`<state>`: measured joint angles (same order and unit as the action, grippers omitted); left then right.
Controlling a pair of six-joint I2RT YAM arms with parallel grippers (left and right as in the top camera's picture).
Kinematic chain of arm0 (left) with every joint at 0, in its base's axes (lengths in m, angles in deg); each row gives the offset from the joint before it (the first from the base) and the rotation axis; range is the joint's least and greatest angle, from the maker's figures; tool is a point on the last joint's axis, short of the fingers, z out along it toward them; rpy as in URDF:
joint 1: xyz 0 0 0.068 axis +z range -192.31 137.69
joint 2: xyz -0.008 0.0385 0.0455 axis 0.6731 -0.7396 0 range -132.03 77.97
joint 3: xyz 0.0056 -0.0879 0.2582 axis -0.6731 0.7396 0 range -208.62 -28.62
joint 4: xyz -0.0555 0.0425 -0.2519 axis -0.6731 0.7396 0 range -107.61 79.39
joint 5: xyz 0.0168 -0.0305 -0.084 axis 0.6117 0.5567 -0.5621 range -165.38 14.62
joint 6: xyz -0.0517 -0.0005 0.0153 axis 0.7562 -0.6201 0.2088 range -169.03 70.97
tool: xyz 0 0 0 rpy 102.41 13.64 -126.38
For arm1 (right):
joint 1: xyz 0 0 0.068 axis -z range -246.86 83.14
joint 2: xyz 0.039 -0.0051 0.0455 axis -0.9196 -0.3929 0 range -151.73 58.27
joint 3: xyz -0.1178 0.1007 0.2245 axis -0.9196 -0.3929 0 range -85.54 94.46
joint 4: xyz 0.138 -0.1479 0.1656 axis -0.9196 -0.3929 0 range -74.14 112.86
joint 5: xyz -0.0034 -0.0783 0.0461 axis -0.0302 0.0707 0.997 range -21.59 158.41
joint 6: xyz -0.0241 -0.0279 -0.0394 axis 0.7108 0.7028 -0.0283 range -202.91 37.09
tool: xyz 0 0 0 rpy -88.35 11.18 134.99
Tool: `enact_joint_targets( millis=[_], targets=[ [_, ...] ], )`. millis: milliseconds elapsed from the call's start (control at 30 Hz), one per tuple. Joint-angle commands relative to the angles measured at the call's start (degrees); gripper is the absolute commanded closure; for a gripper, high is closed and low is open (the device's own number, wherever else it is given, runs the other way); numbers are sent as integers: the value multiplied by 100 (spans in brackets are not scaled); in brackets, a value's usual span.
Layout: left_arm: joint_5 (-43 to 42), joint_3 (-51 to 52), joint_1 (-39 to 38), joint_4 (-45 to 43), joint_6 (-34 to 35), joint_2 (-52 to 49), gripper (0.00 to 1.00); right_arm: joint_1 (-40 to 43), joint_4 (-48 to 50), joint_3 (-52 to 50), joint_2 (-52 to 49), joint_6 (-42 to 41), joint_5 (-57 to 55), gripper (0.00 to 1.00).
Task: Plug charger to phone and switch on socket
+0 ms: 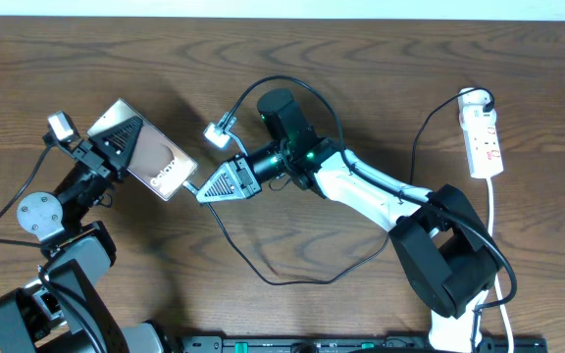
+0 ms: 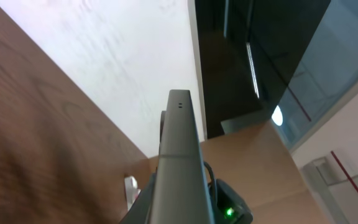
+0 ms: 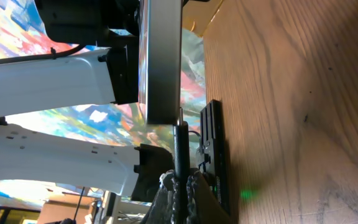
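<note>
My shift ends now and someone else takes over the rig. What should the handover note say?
Left gripper: shut on the phone, held tilted.
Right gripper: shut on the charger near its plug. The tip meets the phone's edge; whether it is seated cannot be told.
Socket: far right on the table, no gripper near it.
Done: phone and charger grasped and lined up.
Left: seat the plug, let go, switch on the socket.
</note>
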<state>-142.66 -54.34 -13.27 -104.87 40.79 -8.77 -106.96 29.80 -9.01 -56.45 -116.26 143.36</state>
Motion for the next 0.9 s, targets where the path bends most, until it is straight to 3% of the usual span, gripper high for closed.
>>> enact_joint_targets(
  millis=[0,867],
  targets=[
    [341,-2,-9,-114,26,66,92,-11,15,66,70,-26,87,99],
    [-22,-2,-9,-118,-85,66,93,33,337,66,70,-50,402,99]
  ],
)
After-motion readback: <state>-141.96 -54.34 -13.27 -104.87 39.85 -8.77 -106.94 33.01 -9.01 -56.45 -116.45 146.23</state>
